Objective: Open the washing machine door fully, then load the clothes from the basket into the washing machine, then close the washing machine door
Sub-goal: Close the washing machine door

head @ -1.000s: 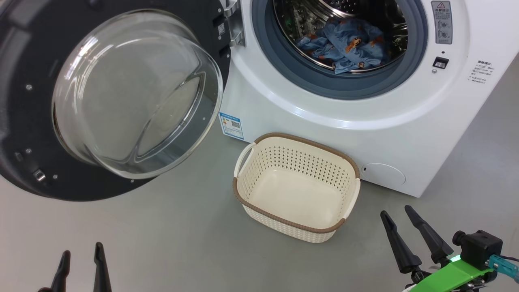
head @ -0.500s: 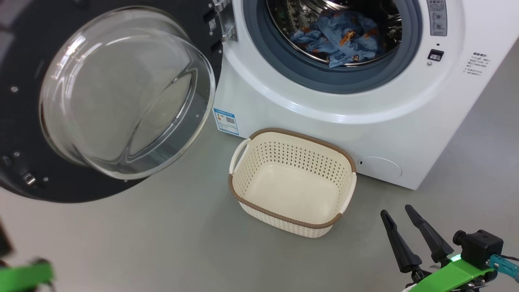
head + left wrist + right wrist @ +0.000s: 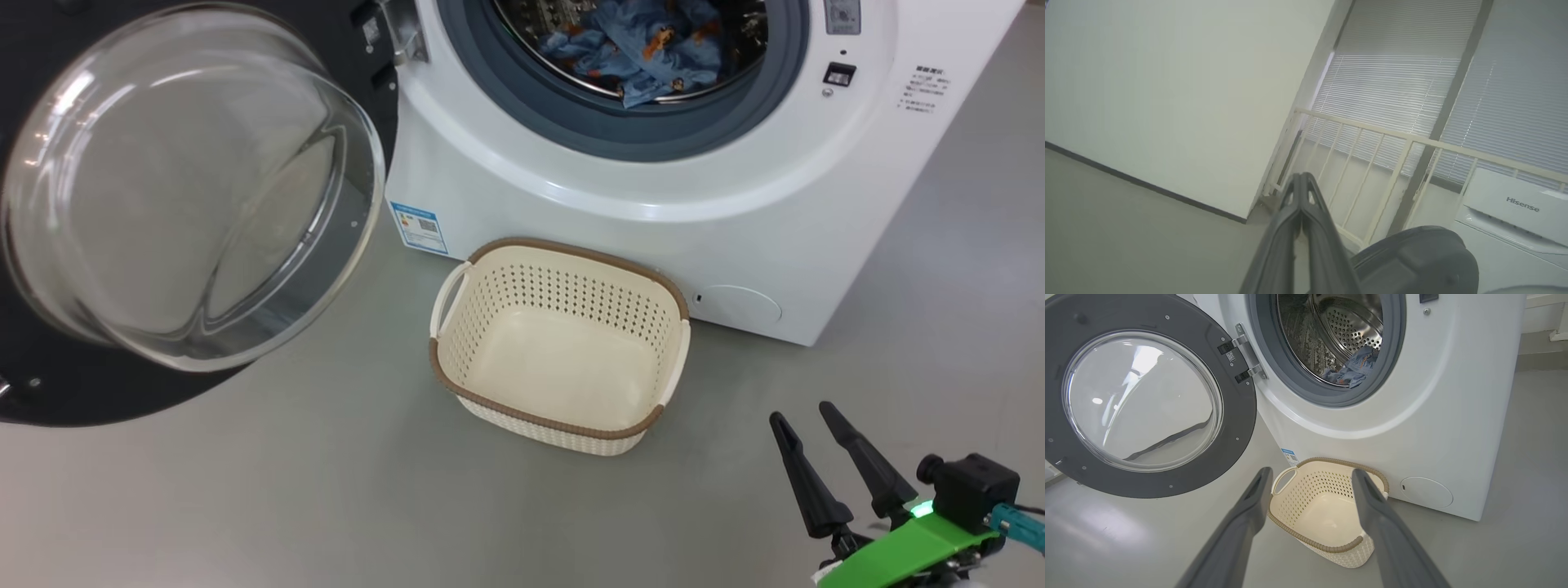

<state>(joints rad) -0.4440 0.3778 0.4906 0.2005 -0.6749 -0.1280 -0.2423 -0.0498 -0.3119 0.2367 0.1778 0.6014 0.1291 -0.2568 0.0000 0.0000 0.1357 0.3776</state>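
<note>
Two things stand on the smooth grey floor (image 3: pixel 326 490) in the head view: the white washing machine (image 3: pixel 653 237) and, just in front of it, the empty cream basket (image 3: pixel 563 255). The washing machine door (image 3: pixel 188 188) hangs swung wide to the left with its glass bowl bulging outward, and the clothes (image 3: pixel 645 45) lie inside the drum (image 3: pixel 522 20). At lower right the right jaws stand released, gripping nothing, above bare floor. The left wrist view looks up past the left jaws, clenched tip to tip on nothing, toward a plain pale wall (image 3: pixel 1167 81) with a dark skirting line (image 3: pixel 1126 177), a cream railing (image 3: pixel 1372 134) and closed window blinds (image 3: pixel 1412 81). The right wrist view looks between the spread right jaws at the basket on the floor, with the open door at left and the blue clothes low in the steel drum.
</note>
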